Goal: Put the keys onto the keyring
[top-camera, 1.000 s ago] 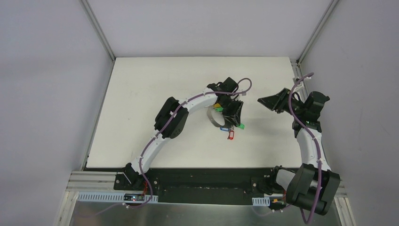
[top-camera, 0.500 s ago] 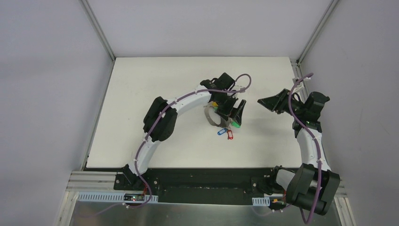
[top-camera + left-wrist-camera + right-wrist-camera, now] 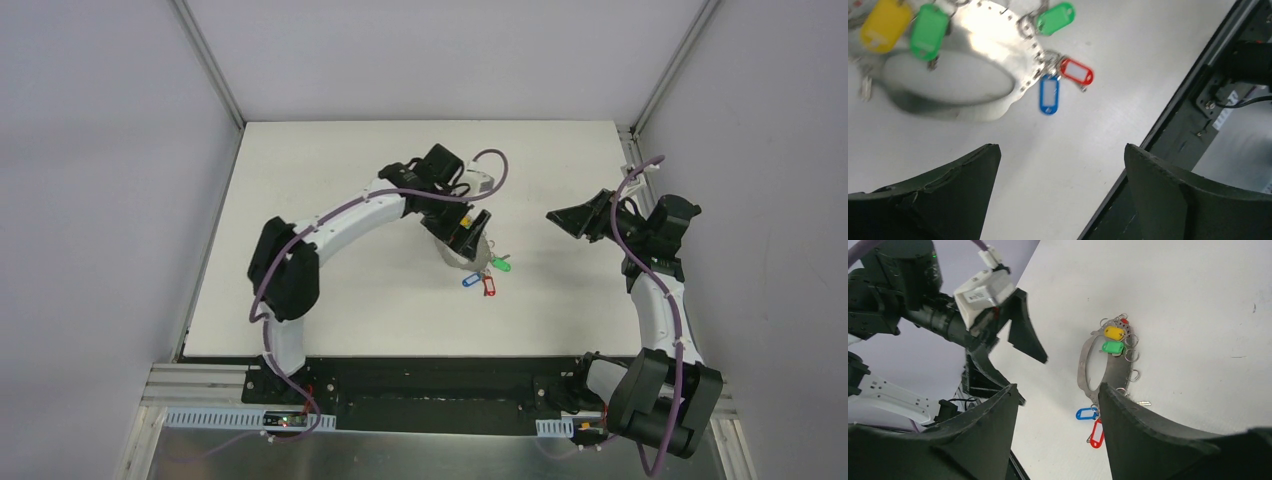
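Note:
The keyring is a silvery metal loop lying flat on the white table. Keys hang from it by small rings: a yellow tag, two green tags, a red tag and a blue tag. My left gripper hovers open just above the keyring, with nothing between its fingers. My right gripper stands open and empty to the right of the ring, apart from it. In the right wrist view the keyring shows between its fingertips.
A black rail runs along the table's near edge, holding both arm bases. Grey walls with metal frame posts close in the table at the left, back and right. One green-tagged key's silver blade lies by the ring's right side.
My left gripper has opened wide and drawn back up and to the left off the keyring, the arm's elbow swinging left. A green-tagged key now lies at the ring's right. The right arm stayed put.

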`<action>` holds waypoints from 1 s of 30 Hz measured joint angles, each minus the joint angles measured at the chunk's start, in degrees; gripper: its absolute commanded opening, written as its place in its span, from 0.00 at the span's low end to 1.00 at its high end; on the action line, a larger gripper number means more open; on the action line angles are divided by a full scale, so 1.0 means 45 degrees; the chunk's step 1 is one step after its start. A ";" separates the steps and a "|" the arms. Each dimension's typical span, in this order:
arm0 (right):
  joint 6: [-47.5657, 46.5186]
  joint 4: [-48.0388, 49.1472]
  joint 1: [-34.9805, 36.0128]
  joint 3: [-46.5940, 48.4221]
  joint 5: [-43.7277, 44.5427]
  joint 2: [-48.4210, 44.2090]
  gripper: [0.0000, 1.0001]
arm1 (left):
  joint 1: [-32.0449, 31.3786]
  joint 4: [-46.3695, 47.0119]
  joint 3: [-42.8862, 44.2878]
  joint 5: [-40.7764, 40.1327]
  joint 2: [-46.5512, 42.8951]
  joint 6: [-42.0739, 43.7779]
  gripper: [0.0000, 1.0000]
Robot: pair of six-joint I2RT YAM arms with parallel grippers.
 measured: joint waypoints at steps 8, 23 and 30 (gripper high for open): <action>-0.1525 -0.0952 0.0539 0.0782 0.0777 0.0121 0.98 | 0.2827 0.0884 -0.3837 -0.2021 -0.5926 0.1200 0.99; -0.5809 -0.4250 0.2875 0.3177 0.2055 0.0865 1.00 | 0.6149 0.1515 -0.7995 -0.4741 -1.3338 0.2404 0.99; -0.6217 -0.4517 0.2895 0.3172 0.1375 0.0889 1.00 | 0.7388 0.1647 -0.9457 -0.4736 -1.4994 0.2351 0.99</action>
